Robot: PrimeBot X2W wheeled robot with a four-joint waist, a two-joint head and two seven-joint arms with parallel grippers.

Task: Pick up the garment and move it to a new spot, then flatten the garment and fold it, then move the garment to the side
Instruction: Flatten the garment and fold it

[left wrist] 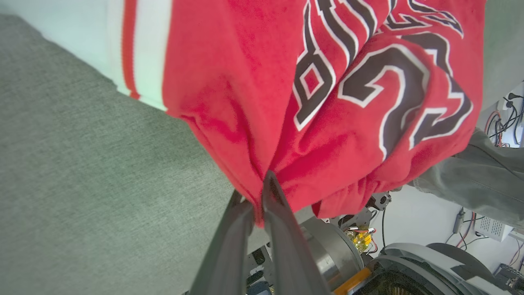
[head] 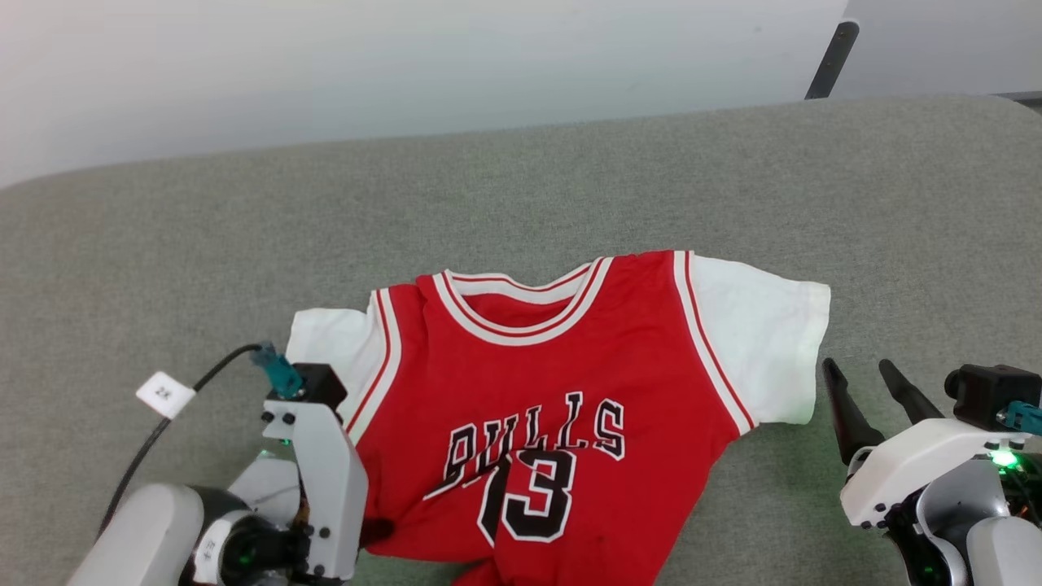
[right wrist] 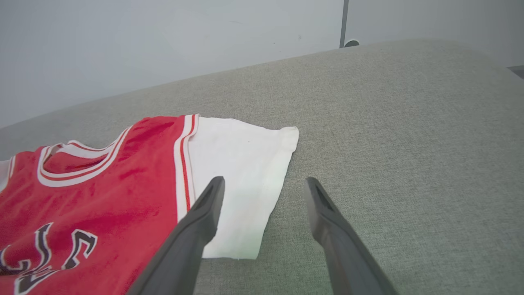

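Garment (head: 537, 366) reads light, limp; your left end effector (left wrist: 256, 192) pinches its side edge (left wrist: 294, 192); right end effector (head: 858, 364) stands wide, empty, beside the white sleeve (head: 757, 342); grip hems, not mid-cloth.

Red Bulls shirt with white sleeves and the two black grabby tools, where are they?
Red BULLS T-shirt with white sleeves (head: 553, 370): head view, red chest.
Dark left tool (left wrist: 254, 192): left wrist view, between pinching fingertips.
Dark right tool (head: 856, 365): head view, between open fingertips.

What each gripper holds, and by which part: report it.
The left gripper is shut on the shirt, pinching bunched red fabric at its side edge. The right gripper is open beside the white sleeve, holding nothing.
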